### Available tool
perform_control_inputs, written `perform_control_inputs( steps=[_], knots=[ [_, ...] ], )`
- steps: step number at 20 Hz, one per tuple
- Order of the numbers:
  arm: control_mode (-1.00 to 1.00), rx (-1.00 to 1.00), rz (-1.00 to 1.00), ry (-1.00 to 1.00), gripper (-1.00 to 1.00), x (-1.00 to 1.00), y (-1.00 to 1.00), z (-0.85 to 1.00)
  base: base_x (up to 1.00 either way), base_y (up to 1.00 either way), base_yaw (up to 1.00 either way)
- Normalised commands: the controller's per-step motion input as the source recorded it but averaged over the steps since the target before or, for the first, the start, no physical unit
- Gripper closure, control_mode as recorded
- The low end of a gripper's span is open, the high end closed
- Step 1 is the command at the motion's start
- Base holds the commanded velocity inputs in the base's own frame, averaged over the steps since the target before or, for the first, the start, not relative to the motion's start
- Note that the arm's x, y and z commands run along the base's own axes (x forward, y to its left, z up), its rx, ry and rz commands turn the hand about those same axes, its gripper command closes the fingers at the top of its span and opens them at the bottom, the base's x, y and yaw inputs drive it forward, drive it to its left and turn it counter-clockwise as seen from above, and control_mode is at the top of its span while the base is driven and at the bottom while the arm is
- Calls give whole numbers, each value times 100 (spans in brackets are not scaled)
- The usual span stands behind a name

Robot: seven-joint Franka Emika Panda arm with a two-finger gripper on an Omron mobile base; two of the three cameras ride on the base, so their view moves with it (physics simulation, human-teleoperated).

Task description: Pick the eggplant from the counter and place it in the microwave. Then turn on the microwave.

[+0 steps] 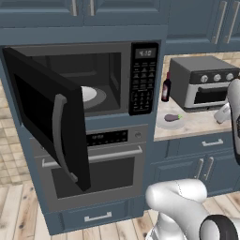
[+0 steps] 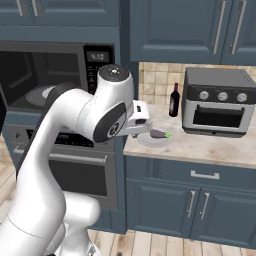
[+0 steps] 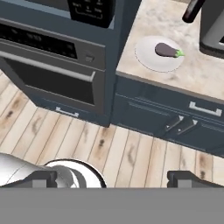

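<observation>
so far nothing is getting done: the microwave is hanging open on the left with a white dish on its turntable, while the eggplant is still lying on a pale plate on the counter. further right, a dark red bottle and a grey toaster oven are standing close behind, crowding the approach. the gripper is hovering over the floor with jaws spread wide and holding nothing, so picking, placing, closing and starting are all remaining.
</observation>
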Motion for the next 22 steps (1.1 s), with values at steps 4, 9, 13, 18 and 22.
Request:
perform_control_inputs(
  steps=[4, 9, 13, 18, 22],
  knots=[
    [-100, -5, 13, 2, -100, 28, -10, -7, 0, 0, 0],
    [-100, -7, 11, 8, -100, 31, -6, -12, 0, 0, 0],
    [-100, -8, 7, 7, -100, 16, -5, -15, 0, 0, 0],
    [-100, -6, 6, 2, -100, 5, -5, -15, 0, 0, 0],
    [-100, -3, 6, 0, -100, 12, 0, -13, 0, 0, 0]
  ],
)
